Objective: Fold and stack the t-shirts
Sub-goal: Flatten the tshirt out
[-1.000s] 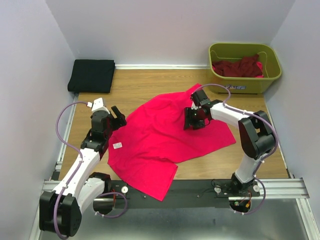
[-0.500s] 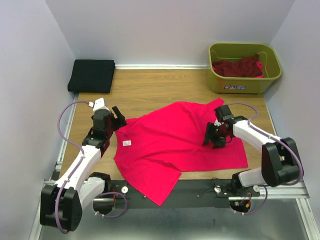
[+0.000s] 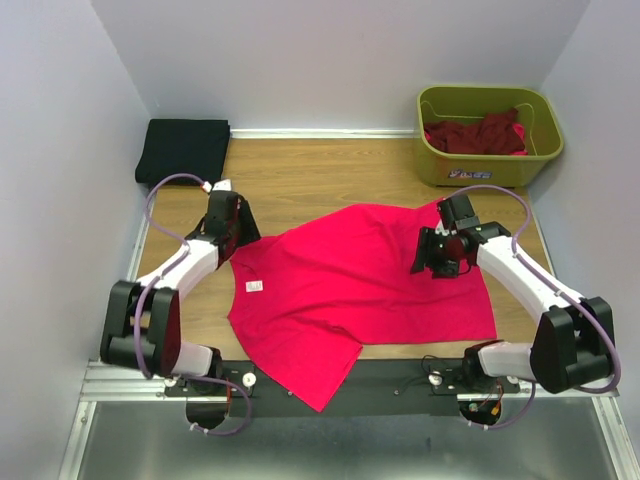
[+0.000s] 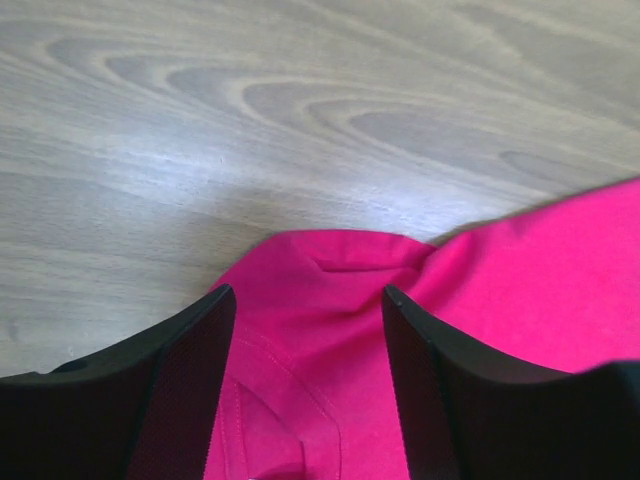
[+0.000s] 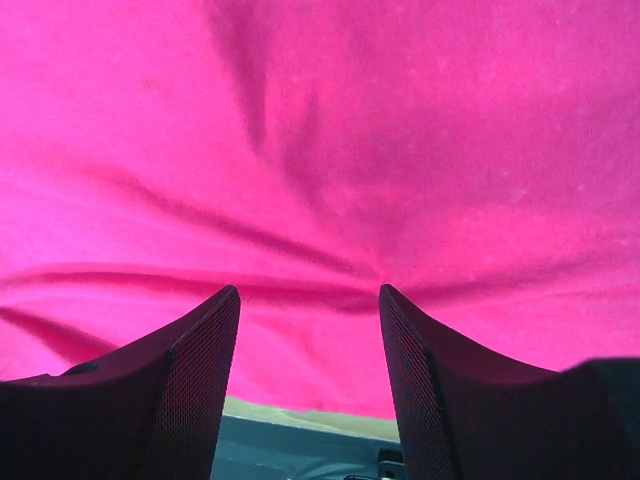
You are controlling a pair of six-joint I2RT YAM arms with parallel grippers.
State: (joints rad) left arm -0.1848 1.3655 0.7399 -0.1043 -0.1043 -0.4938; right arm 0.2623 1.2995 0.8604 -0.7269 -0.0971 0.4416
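Note:
A bright pink-red t-shirt (image 3: 350, 285) lies spread flat on the wooden table, its lower corner hanging over the near edge. My left gripper (image 3: 232, 226) is at the shirt's upper left corner. In the left wrist view this gripper (image 4: 307, 292) is open and its jaws straddle a folded pink hem (image 4: 330, 265). My right gripper (image 3: 437, 257) hovers over the shirt's right part. In the right wrist view it (image 5: 310, 290) is open, with wrinkled pink cloth (image 5: 320, 130) between and beyond the fingers. A folded black t-shirt (image 3: 183, 150) lies at the back left.
An olive-green tub (image 3: 490, 160) at the back right holds dark maroon shirts (image 3: 478, 133). Bare wood (image 3: 300, 175) lies between the black shirt and the tub. White walls close in on both sides. A metal rail (image 3: 400, 372) runs along the near edge.
The pink-red shirt was dragged right and flattened as the right gripper moved right. The left arm swung back to the shirt's upper left corner, its jaws narrowing somewhat.

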